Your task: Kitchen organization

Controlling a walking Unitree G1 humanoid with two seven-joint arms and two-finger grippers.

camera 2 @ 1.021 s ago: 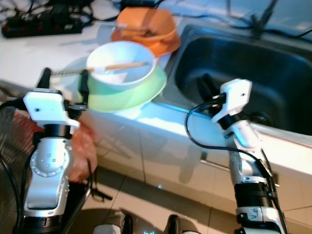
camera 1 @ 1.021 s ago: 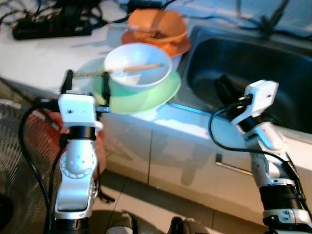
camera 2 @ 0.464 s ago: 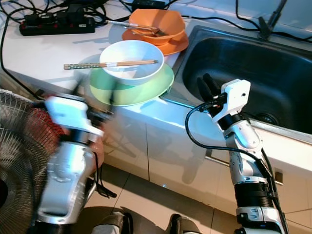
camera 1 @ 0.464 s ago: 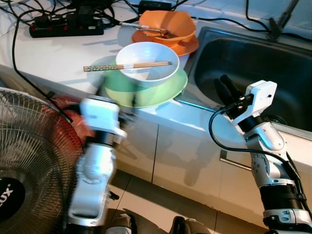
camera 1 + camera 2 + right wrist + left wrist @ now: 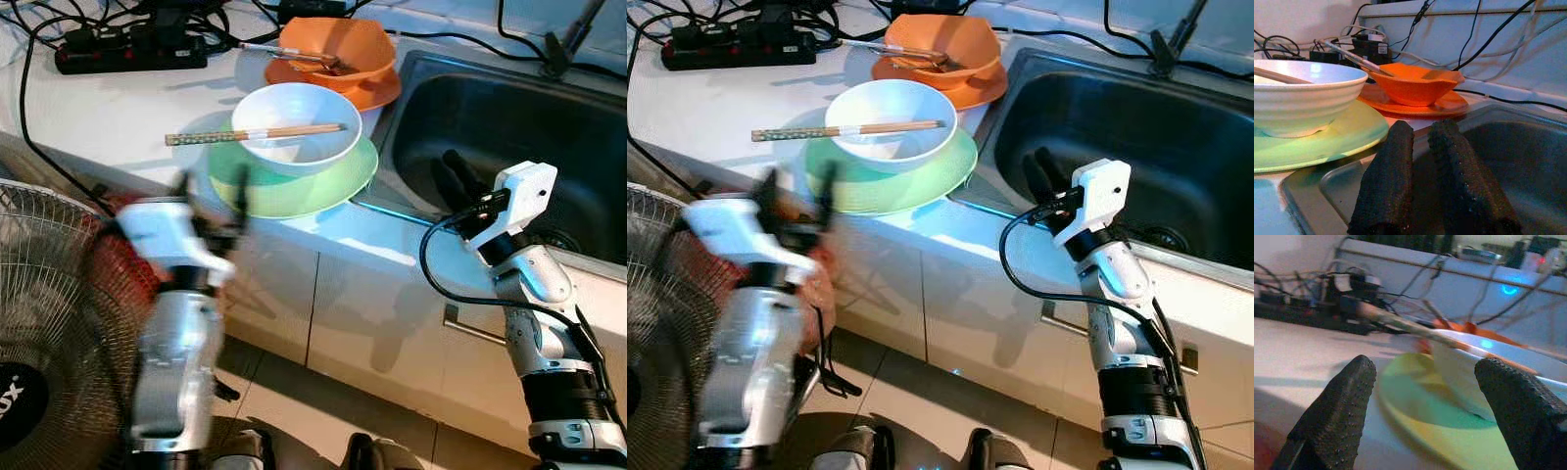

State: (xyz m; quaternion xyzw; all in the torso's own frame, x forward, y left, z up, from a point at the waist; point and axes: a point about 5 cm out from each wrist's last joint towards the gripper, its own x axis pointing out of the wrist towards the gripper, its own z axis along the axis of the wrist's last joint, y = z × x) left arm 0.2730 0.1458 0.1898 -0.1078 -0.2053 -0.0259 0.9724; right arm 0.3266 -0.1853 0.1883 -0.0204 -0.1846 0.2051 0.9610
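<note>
Dishware Stacked on Bench Beside Sink

White bowl (image 5: 298, 125) sits on the green plate (image 5: 294, 181), which lies on the white bench (image 5: 108, 113) near its front edge and just beside the sink (image 5: 509, 127). A pair of chopsticks (image 5: 250, 133) lies across the rim of the white bowl, one end projecting past the green plate on the side away from the sink. Behind the green plate, an orange bowl (image 5: 333, 49) rests on an orange plate (image 5: 367, 93); a utensil (image 5: 284, 54) lies in the orange bowl, handle pointing away from the sink. Further back from the green plate, a black power strip (image 5: 127, 49) and several cables lie on the bench.

Left end effector (image 5: 209, 201) is blurred and sits at the bench's front edge, just in front of the green plate; in the left wrist view its fingers (image 5: 1334, 416) stand wide apart, with plate and white bowl between them, not touching. Right end effector (image 5: 453, 181) is at the sink's front rim, on the far side of the sink edge from the green plate; in the right wrist view its fingers (image 5: 1383, 186) lie close together, gripping nothing.

A wire-guard fan (image 5: 49, 323) stands on the floor below the bench, beyond the left arm from the green plate.
</note>
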